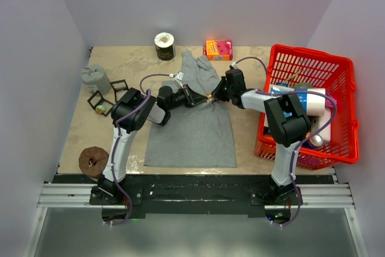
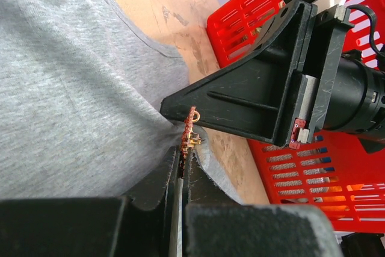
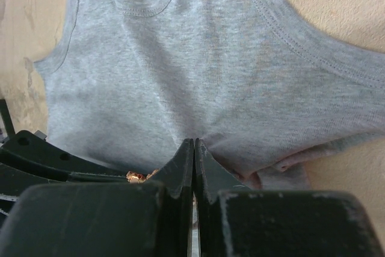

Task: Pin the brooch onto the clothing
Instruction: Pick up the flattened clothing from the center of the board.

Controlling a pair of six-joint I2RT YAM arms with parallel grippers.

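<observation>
Between the middle and the far edge of the tabletop [image 1: 120, 64], the left gripper [image 2: 183, 159] is closed on the brooch [image 2: 189, 133], held edge-on with its length along the fingers toward the right gripper [image 3: 194, 148], which pinches a fold of the clothing [image 3: 198, 58]; I think so thin a grip may let the brooch twist or slip.

Table [image 1: 129, 59] holds clothing [image 1: 192, 136] (grey), red basket [image 1: 310, 49].

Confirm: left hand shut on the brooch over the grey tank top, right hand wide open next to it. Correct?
Not quite. The right hand is shut, not open: the right wrist view shows its fingers pressed together, with the tank top puckering toward their tips. The rest holds: the left hand is shut on the brooch over the tank top.
</observation>
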